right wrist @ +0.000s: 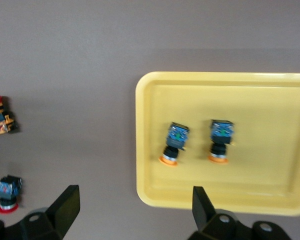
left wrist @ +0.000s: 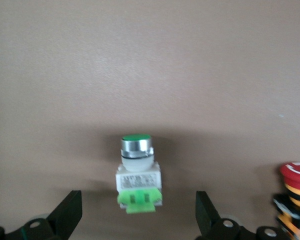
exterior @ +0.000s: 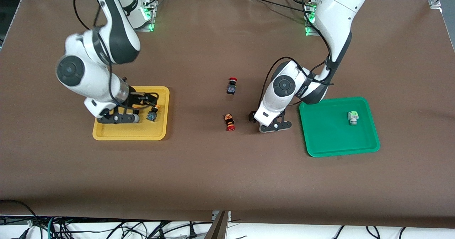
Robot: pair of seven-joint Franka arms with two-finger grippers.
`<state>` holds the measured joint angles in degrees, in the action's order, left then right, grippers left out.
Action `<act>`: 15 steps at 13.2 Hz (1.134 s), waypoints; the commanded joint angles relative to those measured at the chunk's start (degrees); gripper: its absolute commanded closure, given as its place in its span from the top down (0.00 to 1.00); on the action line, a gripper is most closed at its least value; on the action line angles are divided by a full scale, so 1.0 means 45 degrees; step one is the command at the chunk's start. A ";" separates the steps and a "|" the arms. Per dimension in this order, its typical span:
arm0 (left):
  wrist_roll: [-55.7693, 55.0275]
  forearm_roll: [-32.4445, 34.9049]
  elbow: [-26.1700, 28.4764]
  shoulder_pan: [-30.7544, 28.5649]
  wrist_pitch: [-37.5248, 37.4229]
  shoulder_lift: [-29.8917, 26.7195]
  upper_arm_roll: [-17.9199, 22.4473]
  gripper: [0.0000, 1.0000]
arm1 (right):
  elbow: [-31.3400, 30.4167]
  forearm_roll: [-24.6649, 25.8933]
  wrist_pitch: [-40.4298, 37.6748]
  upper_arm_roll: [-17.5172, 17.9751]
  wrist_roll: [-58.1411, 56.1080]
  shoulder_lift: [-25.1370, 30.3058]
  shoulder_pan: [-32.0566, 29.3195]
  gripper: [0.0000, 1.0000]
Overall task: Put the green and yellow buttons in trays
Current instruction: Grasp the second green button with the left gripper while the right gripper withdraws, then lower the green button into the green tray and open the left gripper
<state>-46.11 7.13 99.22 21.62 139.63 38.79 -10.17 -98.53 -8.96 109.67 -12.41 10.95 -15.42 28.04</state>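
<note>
The green tray (exterior: 337,144) holds one green button (exterior: 352,118). A second green button (left wrist: 137,175) stands on the brown table between the fingers of my open left gripper (left wrist: 138,204). In the front view my left gripper (exterior: 271,124) is low over the table beside the green tray and hides that button. The yellow tray (exterior: 128,134) holds two yellow buttons (exterior: 151,116), which also show in the right wrist view (right wrist: 173,145) (right wrist: 220,140). My right gripper (exterior: 119,117) is open and empty over the yellow tray (right wrist: 155,90).
Two red-capped black buttons lie mid-table: one (exterior: 231,86) farther from the front camera, one (exterior: 229,122) nearer, close to my left gripper. The nearer one also shows in the left wrist view (left wrist: 296,187). Both show in the right wrist view (right wrist: 1,122) (right wrist: 7,192).
</note>
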 commanded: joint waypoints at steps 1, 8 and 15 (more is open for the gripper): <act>-0.0728 0.0525 -0.0291 0.0137 0.0124 0.0441 0.0091 1.00 | -0.0254 0.1147 -0.1280 -0.0016 -0.0031 0.1528 0.0039 0.99; -0.1372 0.0388 -0.0330 0.0138 0.0202 0.0462 -0.0124 0.00 | -0.0449 0.2360 -0.3238 -0.0659 -0.1103 0.3818 0.0039 0.99; 0.4199 0.0213 0.0059 -0.2435 -0.2606 -0.1860 -0.0163 0.00 | -0.0430 0.2499 -0.3082 0.2619 -0.1399 0.3740 -0.3495 0.99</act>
<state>-36.90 7.90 96.87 15.32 131.48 34.60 -10.38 -100.12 1.28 95.34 -5.39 5.29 0.76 16.53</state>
